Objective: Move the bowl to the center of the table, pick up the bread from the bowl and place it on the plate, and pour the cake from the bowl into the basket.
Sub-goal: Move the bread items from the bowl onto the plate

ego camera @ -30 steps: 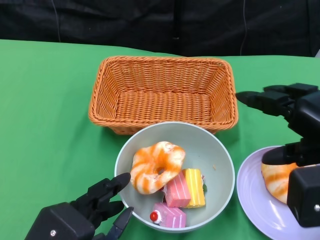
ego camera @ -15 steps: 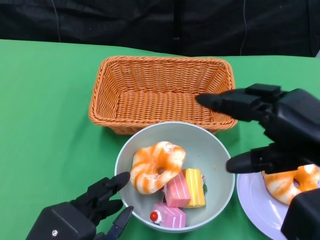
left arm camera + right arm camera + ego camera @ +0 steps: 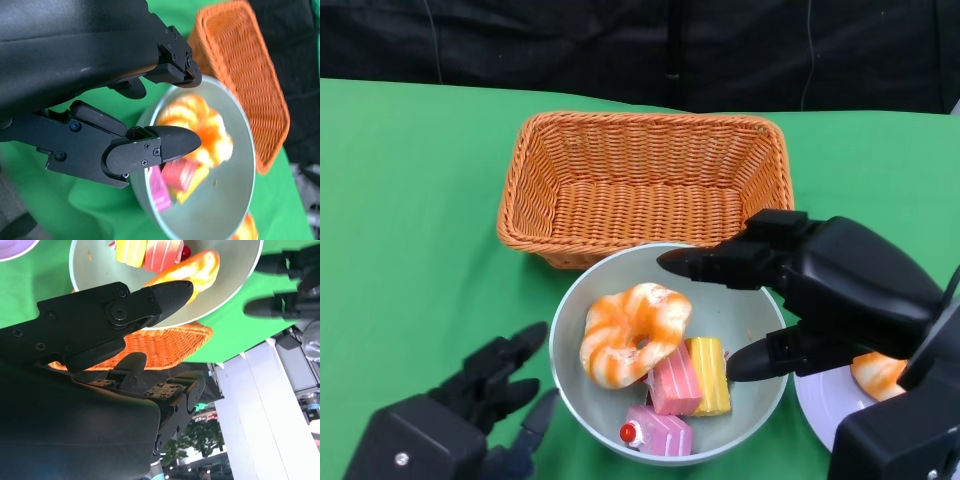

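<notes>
Looking down from the head, the empty right hand [image 3: 790, 300] spreads its fingers [image 3: 705, 264] over the bowl [image 3: 760, 300] at the bread [image 3: 633, 333], seemingly light and soft, best pinched across its ring; wrist views show both hands open

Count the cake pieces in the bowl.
3, all in the bowl beside the bread: a yellow cake, a pink cake next to it, and a pink cherry-topped cake nearest the robot. More may be hidden underneath.
</notes>
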Robot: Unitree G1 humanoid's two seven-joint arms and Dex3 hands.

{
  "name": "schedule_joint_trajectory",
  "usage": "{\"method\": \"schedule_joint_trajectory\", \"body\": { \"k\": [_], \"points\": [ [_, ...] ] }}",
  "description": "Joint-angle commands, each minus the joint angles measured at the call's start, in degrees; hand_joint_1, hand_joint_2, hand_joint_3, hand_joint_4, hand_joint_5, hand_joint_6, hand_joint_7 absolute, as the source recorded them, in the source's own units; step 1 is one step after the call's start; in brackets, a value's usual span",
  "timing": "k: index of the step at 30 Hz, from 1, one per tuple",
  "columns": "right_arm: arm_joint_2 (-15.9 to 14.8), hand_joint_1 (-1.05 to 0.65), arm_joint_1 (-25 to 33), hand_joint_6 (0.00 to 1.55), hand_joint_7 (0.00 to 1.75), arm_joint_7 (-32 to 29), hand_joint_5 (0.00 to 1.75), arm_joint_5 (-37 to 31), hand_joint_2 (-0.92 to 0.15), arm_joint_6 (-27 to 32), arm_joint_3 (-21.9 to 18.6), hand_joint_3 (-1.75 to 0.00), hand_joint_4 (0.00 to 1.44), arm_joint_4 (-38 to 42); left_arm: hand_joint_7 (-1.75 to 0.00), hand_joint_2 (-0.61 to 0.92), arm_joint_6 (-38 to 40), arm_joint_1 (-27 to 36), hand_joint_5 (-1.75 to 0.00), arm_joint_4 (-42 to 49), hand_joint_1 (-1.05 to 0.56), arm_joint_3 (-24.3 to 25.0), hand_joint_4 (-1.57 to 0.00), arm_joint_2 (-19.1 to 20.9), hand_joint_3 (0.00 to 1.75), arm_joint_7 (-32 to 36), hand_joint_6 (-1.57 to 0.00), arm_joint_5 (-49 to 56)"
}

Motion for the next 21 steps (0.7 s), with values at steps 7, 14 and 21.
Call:
{"method": "schedule_joint_trajectory", "body": {
  "k": [7, 14, 21],
  "points": [
    [0.3, -0.46, -0.9, 0.45, 0.06, -1.0, 0.66, 0.0, -0.91, -1.4, 0.1, 0.0, 0.29, 1.0, -0.03, 0.92, 0.6, 0.4, -0.63, -1.0, -0.6, 0.9, -0.23, -0.3, 0.61, 0.4, -0.41, -0.2],
    [6.4, -0.46, -5.0, 0.5, 0.08, -8.4, 0.67, -8.0, -0.92, -5.0, 8.1, -0.02, 0.32, 13.2, -0.11, 0.92, -4.9, 0.9, -0.73, 3.2, -0.62, 3.7, -0.38, -2.9, 0.58, 3.2, -0.58, -0.5],
    [6.7, -0.45, -6.4, 0.49, 0.07, -10.5, 0.66, -9.6, -0.92, -6.2, 9.1, -0.04, 0.31, 17.1, -0.12, 0.92, -5.1, 1.0, -0.82, 3.2, -0.61, 3.3, -0.35, -3.8, 0.58, 3.5, -0.58, -0.6]
  ]
}}
